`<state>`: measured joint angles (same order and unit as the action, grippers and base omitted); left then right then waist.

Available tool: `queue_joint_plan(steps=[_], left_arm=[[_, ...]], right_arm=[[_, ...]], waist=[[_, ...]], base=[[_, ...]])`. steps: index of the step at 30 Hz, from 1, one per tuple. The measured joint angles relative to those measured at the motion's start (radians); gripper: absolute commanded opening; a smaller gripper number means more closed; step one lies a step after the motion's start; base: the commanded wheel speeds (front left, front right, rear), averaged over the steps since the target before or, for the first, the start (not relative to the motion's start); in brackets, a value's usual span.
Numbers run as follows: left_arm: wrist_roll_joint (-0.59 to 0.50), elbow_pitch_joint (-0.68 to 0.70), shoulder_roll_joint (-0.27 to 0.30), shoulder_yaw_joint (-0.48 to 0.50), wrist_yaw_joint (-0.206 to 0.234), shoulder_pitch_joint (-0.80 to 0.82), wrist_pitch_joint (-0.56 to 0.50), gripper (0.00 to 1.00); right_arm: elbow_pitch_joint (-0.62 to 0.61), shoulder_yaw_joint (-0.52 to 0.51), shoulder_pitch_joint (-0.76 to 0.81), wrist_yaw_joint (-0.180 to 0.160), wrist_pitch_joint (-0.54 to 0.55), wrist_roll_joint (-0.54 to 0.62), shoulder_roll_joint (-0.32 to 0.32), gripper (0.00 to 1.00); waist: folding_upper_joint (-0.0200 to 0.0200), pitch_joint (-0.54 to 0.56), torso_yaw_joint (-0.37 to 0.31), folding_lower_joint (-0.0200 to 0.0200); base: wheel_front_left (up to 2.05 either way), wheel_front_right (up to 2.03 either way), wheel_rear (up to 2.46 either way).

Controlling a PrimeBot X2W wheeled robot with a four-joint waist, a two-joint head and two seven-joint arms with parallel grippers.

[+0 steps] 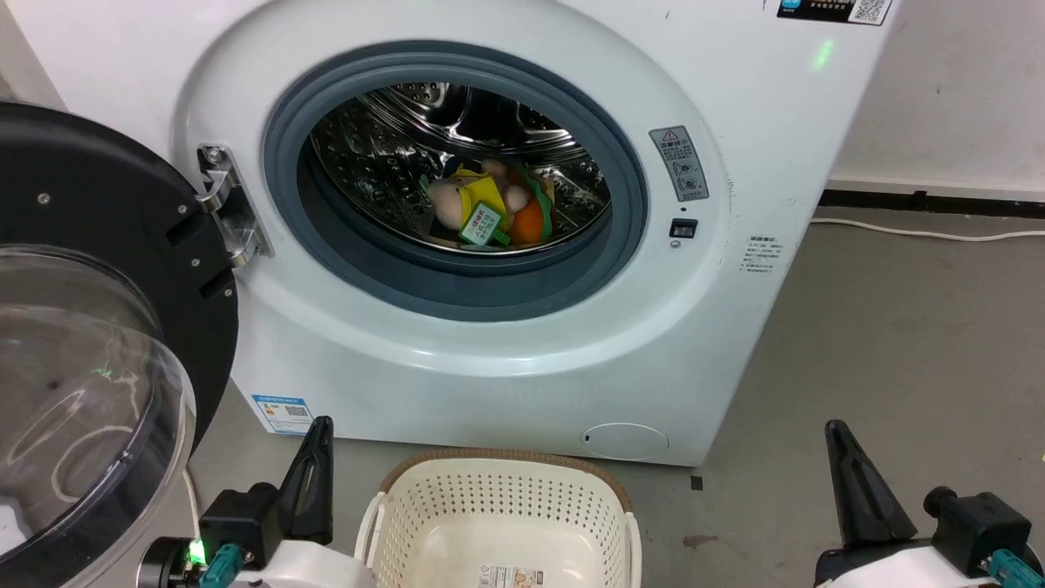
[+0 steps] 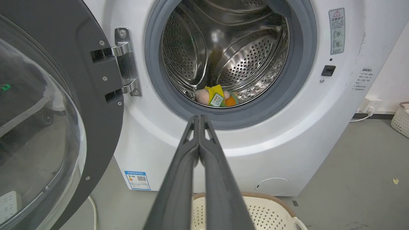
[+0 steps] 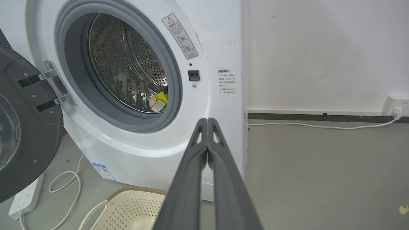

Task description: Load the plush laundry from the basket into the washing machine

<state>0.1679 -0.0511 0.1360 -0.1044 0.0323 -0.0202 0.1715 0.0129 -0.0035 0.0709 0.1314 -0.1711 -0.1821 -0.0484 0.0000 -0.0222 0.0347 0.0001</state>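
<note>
The background is a grey floor [image 1: 882, 343] and, at the upper right of the head view, a white wall [image 1: 955, 90]. The washing machine [image 1: 506, 376] occupies the upper centre. Its black-rimmed clear door [image 1: 90, 343] stands swung open at the left edge, hinged just beside the grey gasket [image 1: 457, 286]. The plush laundry [image 1: 490, 214] lies inside the steel drum [image 1: 384, 155], low in the porthole opening near the frame's centre, with its green tag turned outward. The basket [image 1: 490, 498] sits on the floor at bottom centre, just in front of the machine, and a label sticker shows on its inner bottom.

The left gripper [image 1: 321, 431] appears at lower left and the right gripper [image 1: 839, 441] at lower right, on either side of the basket and apart from it. Both point up the frame. In each wrist view the two dark fingers are pressed together at the tips and grip no object. A white power strip [image 3: 25, 196] lies on the floor at the lower left of the right wrist view, below the open door.
</note>
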Motion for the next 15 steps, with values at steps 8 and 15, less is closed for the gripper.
queue_joint_plan(steps=[8, 15], left_arm=[[-0.015, 0.005, -0.009, 0.012, -0.001, 0.000, -0.014, 0.00], [-0.028, 0.010, -0.018, 0.020, -0.002, 0.000, -0.030, 0.00]], right_arm=[[-0.001, 0.001, -0.010, 0.000, 0.013, 0.019, 0.000, 0.00], [-0.001, 0.001, -0.014, 0.000, 0.029, 0.033, 0.000, 0.00]], waist=[[0.0000, 0.002, -0.003, 0.0000], [0.0000, 0.004, -0.006, 0.0000]], base=[[0.00, 0.00, 0.00], [0.00, 0.00, 0.00]])
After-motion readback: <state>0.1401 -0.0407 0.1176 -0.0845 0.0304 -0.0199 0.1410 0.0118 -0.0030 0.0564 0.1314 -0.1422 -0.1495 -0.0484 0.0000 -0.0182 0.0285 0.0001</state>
